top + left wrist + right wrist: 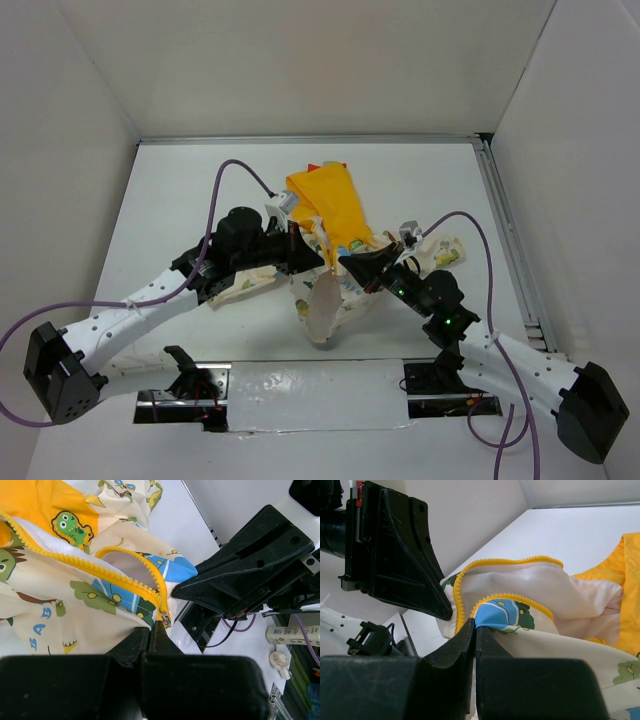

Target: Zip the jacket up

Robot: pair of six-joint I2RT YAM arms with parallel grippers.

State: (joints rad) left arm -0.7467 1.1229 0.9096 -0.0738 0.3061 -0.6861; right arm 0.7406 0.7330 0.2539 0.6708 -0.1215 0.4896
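From above, the jacket (322, 300) lies crumpled in the middle of the white worktop (190, 190), its yellow-orange hood (325, 200) spread toward the far wall and a cream flap lifted between the two arms. The arms themselves hide the grip in that view. The left fingers (305, 248) come in from the left and the right fingers (352, 265) from the right, tips close together over the cloth, and a purple cable (235, 172) loops above the left arm. The left wrist view shows more: the left fingers (147, 639) are pressed together on the jacket's (65, 600) edge just below a small metal slider (164, 619) at the end of the yellow zip teeth (75, 560). The black right fingers (240, 575) loom just beside it. A labelled white tube (295, 634) lies beyond the worktop's edge. The right wrist view shows the right fingers (467, 635) shut on the jacket (555, 595), pinching the blue-printed cloth under a curve of zip teeth (510, 560), with the left fingers (400, 565) pointing down just beside it. No slider shows there
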